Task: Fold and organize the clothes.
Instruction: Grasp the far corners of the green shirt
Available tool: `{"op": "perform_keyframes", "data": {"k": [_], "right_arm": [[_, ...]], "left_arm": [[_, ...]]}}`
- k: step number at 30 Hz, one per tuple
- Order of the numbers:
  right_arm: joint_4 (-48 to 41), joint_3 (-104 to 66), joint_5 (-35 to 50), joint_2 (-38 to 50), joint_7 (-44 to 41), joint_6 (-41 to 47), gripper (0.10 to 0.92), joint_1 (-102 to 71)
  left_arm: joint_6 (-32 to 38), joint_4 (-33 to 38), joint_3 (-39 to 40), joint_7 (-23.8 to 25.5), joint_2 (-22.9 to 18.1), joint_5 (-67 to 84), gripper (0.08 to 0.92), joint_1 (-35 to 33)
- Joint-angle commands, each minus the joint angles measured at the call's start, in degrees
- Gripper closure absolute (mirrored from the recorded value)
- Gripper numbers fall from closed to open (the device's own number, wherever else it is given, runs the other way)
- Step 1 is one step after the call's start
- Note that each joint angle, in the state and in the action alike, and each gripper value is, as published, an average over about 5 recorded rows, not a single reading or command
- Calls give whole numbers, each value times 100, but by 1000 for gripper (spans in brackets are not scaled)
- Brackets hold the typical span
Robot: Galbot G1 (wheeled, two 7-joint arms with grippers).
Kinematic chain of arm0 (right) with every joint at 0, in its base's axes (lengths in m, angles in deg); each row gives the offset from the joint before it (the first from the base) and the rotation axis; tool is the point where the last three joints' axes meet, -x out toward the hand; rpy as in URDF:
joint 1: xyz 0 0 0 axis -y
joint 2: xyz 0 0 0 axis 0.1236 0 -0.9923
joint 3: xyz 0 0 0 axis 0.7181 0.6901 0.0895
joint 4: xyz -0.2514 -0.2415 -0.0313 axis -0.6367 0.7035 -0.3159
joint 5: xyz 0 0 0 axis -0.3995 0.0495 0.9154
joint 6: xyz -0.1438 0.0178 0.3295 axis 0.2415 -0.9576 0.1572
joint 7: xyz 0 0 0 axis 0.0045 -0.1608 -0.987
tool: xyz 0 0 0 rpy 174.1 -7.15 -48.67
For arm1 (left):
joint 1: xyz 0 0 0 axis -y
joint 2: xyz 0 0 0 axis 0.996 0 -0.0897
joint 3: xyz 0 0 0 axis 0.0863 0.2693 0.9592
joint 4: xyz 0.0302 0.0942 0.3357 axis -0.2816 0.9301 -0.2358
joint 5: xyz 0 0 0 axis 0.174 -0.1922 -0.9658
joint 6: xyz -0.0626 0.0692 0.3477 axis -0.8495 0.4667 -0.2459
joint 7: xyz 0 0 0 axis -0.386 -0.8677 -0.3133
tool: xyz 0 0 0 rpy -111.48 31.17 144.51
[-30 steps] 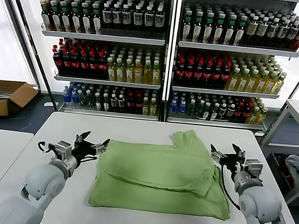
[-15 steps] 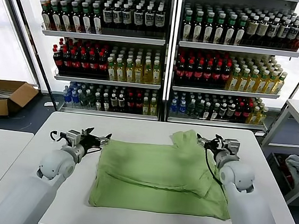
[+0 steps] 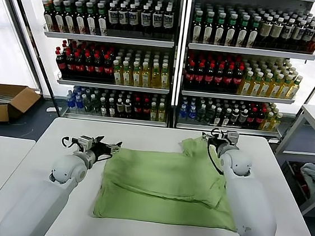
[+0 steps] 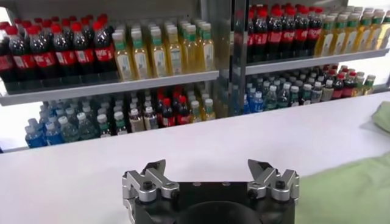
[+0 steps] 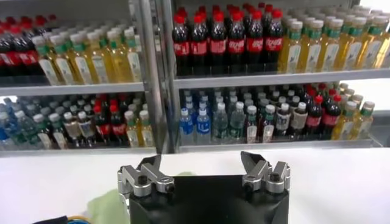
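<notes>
Shirt [image 3: 164, 189] half folded between my wide-open, empty left end effector [image 3: 112, 146] and right end effector [image 3: 210, 139]; more folds remain.

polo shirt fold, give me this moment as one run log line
shirt: green, partly folded, flat on white table | left pincer: open, empty, at shirt's far left corner | right pincer: open, empty, at far right sleeve

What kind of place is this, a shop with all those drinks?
It looks like a pretend shop or test room. Tall shelves hold rows of drink bottles, as in a store, but a white table carries a green shirt for folding, and a cardboard box sits on the floor.
</notes>
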Motion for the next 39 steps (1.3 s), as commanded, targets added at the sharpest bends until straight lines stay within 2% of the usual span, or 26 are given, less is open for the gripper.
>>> {"op": "perform_keyframes", "data": {"k": [1, 17, 32, 35, 39], "right_arm": [[-949, 83, -352, -330, -28, -3, 203, 455], [-1080, -38, -402, -446, -25, 19, 203, 421], [-1097, -85, -443, -482, -19, 26, 203, 331], [-1085, -100, -438, -476, 0, 29, 209, 278], [-1087, -100, -427, -439, 7, 30, 279, 211]], "left_arm": [[5, -220, 47, 10, -54, -23, 177, 29], [8, -208, 33, 33, -105, -99, 177, -100], [3, -518, 87, 61, -203, -140, 179, -8], [-34, -514, 108, 103, -205, -116, 211, -19], [-82, -504, 120, 139, -193, -7, 314, -31]]}}
